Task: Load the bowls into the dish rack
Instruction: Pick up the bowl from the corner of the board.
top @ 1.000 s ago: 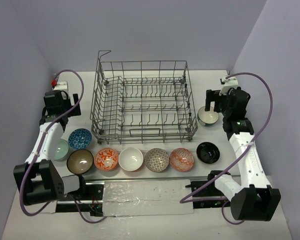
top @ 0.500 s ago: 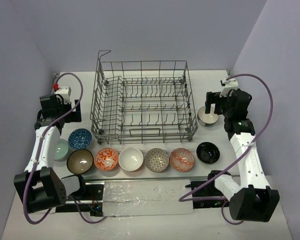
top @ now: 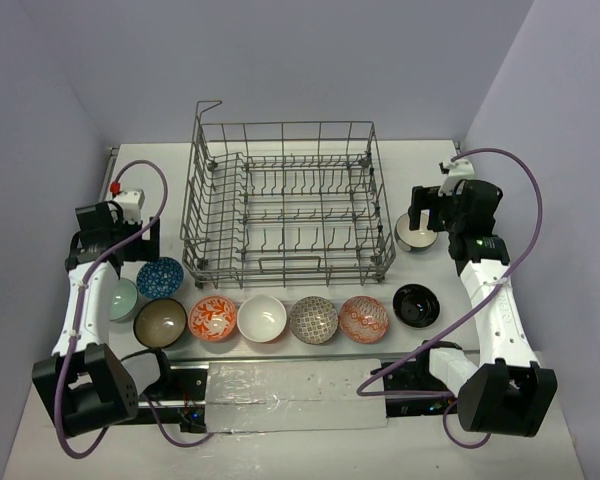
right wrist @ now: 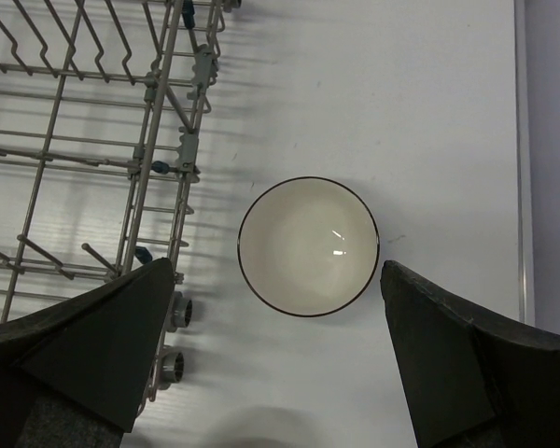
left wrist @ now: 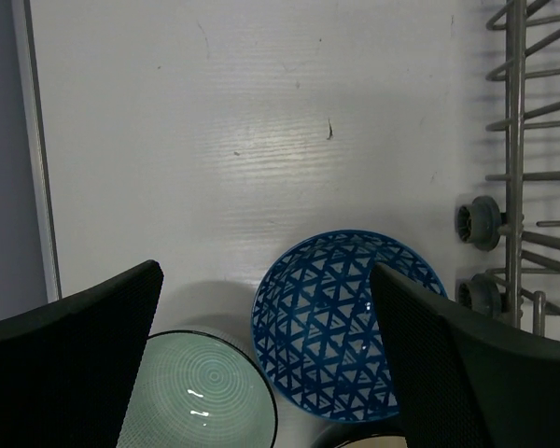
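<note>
The grey wire dish rack (top: 285, 200) stands empty at the middle back. Seven bowls lie in a row in front of it: pale green (top: 121, 299), brown (top: 161, 322), orange-patterned (top: 213, 318), white (top: 262, 318), grey-patterned (top: 313, 320), red-patterned (top: 364, 319) and black (top: 417, 305). A blue-patterned bowl (top: 161, 277) lies by the rack's left front corner. A cream bowl (top: 416, 234) lies right of the rack. My left gripper (top: 138, 250) is open above the blue-patterned bowl (left wrist: 336, 327) and the pale green bowl (left wrist: 201, 392). My right gripper (top: 422, 212) is open above the cream bowl (right wrist: 308, 245).
The rack's wheeled wire side (left wrist: 509, 187) is close on the left gripper's right. The rack's right side (right wrist: 168, 140) is close on the right gripper's left. Lilac-grey walls close in both sides. A taped strip (top: 290, 385) runs between the arm bases.
My left arm has moved toward the near side and now hangs over the blue-patterned and pale green bowls. My right gripper has barely moved over the cream bowl.
</note>
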Tool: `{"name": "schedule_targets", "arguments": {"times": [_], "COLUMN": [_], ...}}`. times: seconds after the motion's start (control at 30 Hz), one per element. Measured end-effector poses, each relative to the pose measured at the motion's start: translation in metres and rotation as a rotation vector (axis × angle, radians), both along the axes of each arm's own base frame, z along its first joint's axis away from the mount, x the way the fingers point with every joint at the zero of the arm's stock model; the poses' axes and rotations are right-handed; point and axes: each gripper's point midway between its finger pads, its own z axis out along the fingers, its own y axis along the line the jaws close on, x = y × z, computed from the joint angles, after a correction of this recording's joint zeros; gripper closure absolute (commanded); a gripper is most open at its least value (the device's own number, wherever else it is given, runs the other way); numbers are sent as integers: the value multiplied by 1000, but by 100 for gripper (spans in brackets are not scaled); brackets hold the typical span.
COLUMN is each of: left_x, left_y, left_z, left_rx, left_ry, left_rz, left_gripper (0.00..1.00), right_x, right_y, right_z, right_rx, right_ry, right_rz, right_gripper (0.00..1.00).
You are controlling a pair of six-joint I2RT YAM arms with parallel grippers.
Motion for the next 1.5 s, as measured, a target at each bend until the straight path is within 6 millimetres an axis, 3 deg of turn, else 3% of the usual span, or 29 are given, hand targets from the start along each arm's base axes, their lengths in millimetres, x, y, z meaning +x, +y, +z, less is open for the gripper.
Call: {"name": "schedule_targets", "arguments": {"times": [0.17,0.57,0.87,1.1,1.3,1.43,1.5], "left_x": [-8,-25,-25,-22,-18,-18,-18], "left_y": [2,6,6,7,4,3,2], "left_z": [-9,-55,-71,-78,-77,-81,-83], "left_rx": [5,-21,-26,-28,-38,-50,-57], "left_ry": [31,157,187,197,180,191,198], "left_rz": [-37,-87,-120,-134,-146,-150,-154], "left_gripper": [1,9,15,26,31,41,53], "right_x": [-1,-2,-2,-2,-1,-1,-1], "right_y": [0,-1,1,1,0,-1,-1], "right_z": [-1,0,0,-3,-5,-6,-6], "right_rx": [9,26,27,29,30,30,30], "right_ry": [3,2,1,10,18,21,21], "right_rz": [7,21,38,37,34,32,31], "right_gripper": [0,0,0,1,2,2,2]}}
